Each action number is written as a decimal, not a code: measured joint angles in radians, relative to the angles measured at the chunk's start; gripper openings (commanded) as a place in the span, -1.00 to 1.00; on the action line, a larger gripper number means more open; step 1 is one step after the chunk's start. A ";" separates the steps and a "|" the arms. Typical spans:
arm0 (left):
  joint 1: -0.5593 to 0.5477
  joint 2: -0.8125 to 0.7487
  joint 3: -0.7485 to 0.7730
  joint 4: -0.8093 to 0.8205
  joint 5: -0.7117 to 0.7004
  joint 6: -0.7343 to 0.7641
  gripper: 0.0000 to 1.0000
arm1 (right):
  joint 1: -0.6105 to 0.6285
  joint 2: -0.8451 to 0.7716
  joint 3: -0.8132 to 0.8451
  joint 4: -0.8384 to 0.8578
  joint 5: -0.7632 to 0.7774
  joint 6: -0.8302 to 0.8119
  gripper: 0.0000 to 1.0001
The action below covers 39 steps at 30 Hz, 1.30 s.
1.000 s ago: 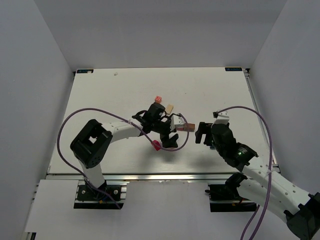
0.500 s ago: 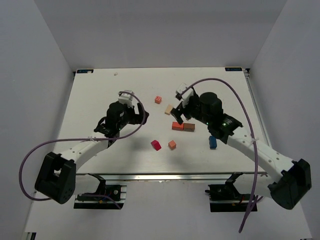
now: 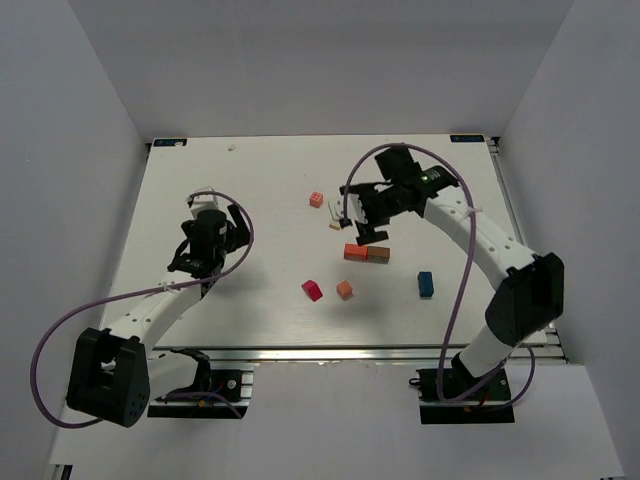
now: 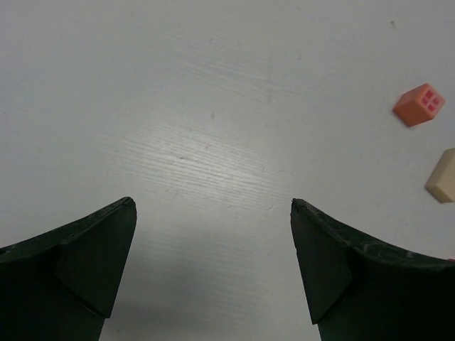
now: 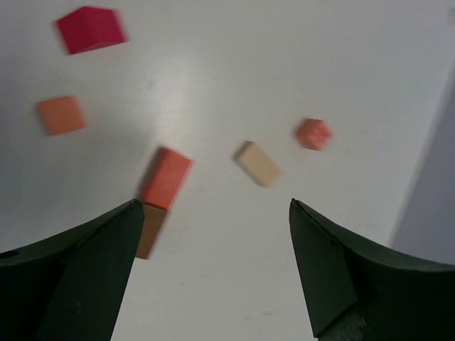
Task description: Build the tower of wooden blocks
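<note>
The blocks lie loose on the white table, with no stack. An orange-red bar (image 3: 355, 252) and a brown block (image 3: 378, 254) lie end to end. A magenta-red block (image 3: 312, 290), a salmon cube (image 3: 344, 289) and a blue block (image 3: 425, 284) lie nearer. A pink-orange cube (image 3: 316, 199) and a tan block (image 3: 337, 223) lie farther back. My right gripper (image 3: 361, 222) is open and empty above the bar (image 5: 166, 176) and the tan block (image 5: 258, 163). My left gripper (image 3: 211, 232) is open and empty at the left, far from the blocks.
The left wrist view shows bare table (image 4: 213, 106) with the pink-orange cube (image 4: 419, 104) and the tan block (image 4: 442, 175) at its right edge. White walls enclose the table on three sides. The purple cables loop beside both arms.
My left gripper has pulled back from the middle to the left side of the table. My right gripper has swung forward and left over the blocks. Both stay open.
</note>
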 measured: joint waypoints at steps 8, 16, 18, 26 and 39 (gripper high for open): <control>0.004 0.024 -0.011 -0.034 -0.015 0.013 0.96 | 0.026 0.125 -0.127 -0.320 -0.080 -0.188 0.63; 0.004 0.055 -0.011 -0.037 -0.009 0.018 0.96 | 0.080 0.111 -0.284 -0.169 -0.148 -0.066 0.53; 0.004 0.056 -0.011 -0.034 -0.004 0.020 0.96 | 0.087 0.111 -0.319 -0.103 -0.146 -0.026 0.52; 0.004 0.081 -0.011 -0.028 0.019 0.025 0.96 | 0.125 0.110 -0.422 0.105 -0.078 0.054 0.45; 0.004 0.085 -0.011 -0.021 0.034 0.040 0.96 | 0.130 0.141 -0.422 0.202 -0.048 0.076 0.33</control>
